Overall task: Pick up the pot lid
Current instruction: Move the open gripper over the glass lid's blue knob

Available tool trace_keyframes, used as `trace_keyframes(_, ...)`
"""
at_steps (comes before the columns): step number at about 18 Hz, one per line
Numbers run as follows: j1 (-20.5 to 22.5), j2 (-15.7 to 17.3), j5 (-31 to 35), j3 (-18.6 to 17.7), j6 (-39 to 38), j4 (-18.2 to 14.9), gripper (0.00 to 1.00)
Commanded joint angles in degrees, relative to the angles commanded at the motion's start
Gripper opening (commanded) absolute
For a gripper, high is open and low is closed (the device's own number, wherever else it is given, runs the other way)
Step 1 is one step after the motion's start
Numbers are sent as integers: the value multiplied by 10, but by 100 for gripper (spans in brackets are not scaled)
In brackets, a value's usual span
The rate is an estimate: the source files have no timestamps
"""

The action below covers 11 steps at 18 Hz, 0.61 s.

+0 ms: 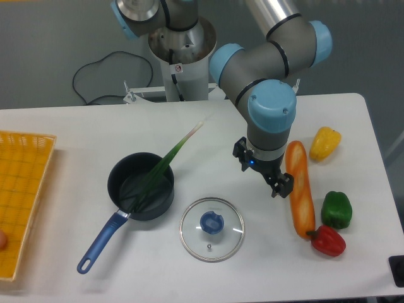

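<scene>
The rounded arm point(273, 110) is slate grey, looped with black cable point(275, 26), its jaws dark.

On the surface's left side there's a black pot point(118, 183), its blue handle point(101, 243) slanting toward the near edge. A long green stalk point(169, 156) leans in it, the pale tip poking out past the rim on the far side. Over by the right edge I see a yellow pepper point(325, 144) toward the far corner, then a long orange baguette point(302, 192) pointing nearly straight at the near edge. Nearer lie a dark green pepper point(337, 210) and, just beside it, a red one point(328, 241). A yellow-orange crate point(25, 189) stands at the far left.
</scene>
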Motion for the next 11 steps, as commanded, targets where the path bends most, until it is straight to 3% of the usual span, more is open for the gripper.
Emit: trace_keyframes(11, -21, 6, -4, -11, -25, 41, 100)
